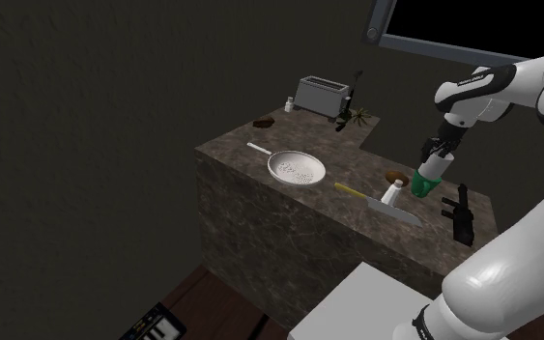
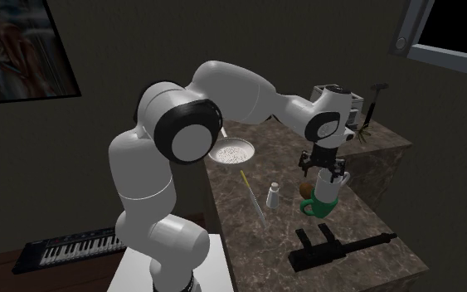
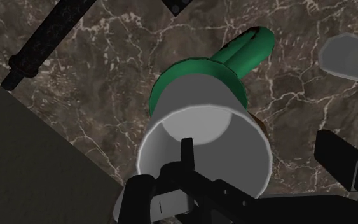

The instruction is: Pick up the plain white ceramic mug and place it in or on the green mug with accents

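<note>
The white arm (image 2: 223, 91) rises from the second exterior view's lower left and arches to the right of centre. There the wrist (image 2: 327, 124) bends down and the black gripper (image 2: 326, 170) points downward, its fingers (image 3: 339, 156) apart.

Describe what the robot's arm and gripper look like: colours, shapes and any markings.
The arm is built of smooth, rounded white segments with a glossy shell, linked by dark, round joint caps. A small dark marking runs along the white wrist segment. The gripper is all black, with a blocky body and two slim fingers.
</note>
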